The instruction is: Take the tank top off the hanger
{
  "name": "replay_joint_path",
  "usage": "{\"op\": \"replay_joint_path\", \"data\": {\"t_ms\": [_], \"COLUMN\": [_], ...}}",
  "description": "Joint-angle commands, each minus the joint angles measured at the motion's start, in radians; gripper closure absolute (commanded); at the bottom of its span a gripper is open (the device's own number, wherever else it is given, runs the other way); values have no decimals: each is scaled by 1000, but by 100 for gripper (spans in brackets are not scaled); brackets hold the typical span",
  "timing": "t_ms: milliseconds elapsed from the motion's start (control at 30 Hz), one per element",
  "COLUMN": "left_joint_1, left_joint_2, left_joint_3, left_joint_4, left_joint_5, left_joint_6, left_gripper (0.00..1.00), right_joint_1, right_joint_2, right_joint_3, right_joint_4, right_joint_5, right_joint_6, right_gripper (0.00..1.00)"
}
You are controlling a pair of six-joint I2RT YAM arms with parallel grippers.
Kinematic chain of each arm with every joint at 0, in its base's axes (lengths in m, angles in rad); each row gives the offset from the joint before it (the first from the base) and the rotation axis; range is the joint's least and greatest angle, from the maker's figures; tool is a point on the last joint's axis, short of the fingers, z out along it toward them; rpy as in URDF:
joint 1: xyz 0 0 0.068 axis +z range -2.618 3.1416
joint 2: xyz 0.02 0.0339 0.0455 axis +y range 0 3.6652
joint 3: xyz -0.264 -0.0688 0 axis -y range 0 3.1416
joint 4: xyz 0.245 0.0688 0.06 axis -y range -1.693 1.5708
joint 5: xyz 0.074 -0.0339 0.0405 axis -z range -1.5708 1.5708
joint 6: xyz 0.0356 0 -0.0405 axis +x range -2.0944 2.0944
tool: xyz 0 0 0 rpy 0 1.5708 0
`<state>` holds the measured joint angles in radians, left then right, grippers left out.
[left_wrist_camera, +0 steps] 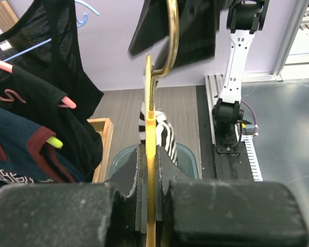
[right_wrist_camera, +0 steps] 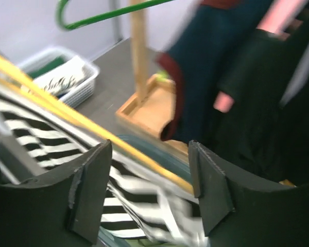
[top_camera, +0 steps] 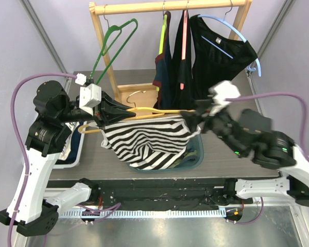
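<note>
Currently, 2 arms are rising from the near edge of the table (top_camera: 95,165).

Left gripper (top_camera: 127,109): it is clenching the yellow hanger (top_camera: 159,115), which is sitting edge-on between both jaws, and holding it in the air above the table's middle.

Right gripper (top_camera: 193,119): its jaws are standing apart and grasping nothing. It is hovering at the hanger's right end, just beside the cloth.

Tank top (top_camera: 144,141), black-and-white striped: it is hanging on the yellow hanger between the 2 grippers, with its lower part drooping into a blue-green bin (top_camera: 196,157).

White basket (top_camera: 74,154): it is sitting toward the left edge.

Wooden rack (top_camera: 170,6): it is standing at the far edge and carrying a green hanger (top_camera: 116,43), a navy garment (top_camera: 164,72) and 2 black garments (top_camera: 221,56).
</note>
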<state>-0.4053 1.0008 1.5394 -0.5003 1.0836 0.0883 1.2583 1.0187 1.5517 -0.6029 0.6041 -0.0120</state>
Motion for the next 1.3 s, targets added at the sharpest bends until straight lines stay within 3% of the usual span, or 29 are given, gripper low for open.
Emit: {"op": "replay_joint_path", "data": {"t_ms": [0, 267, 533, 700, 900, 1133, 1267], "left_joint_1": [0, 5, 6, 6, 6, 6, 8], "left_joint_2": [-18, -22, -25, -31, -34, -34, -36], "left_joint_3": [28, 37, 45, 45, 56, 70, 67], "left_joint_4": [9, 5, 3, 3, 2, 2, 3], "left_joint_5": [19, 42, 61, 68, 75, 81, 81], "left_joint_6": [27, 19, 13, 7, 1, -5, -7], "left_gripper": [100, 100, 100, 100, 100, 100, 100], "right_joint_1": [-13, -13, -13, -14, -13, -14, -13], "right_joint_2": [-250, -420, -414, -401, -401, -405, -419], "right_joint_3": [-123, -298, -370, -372, -372, -377, -364], "right_joint_4": [118, 114, 117, 109, 95, 68, 42], "right_joint_5": [243, 149, -25, -38, -17, 9, 29], "right_joint_6": [115, 196, 187, 184, 190, 207, 219], "right_gripper": [30, 28, 28, 28, 40, 71, 78]}}
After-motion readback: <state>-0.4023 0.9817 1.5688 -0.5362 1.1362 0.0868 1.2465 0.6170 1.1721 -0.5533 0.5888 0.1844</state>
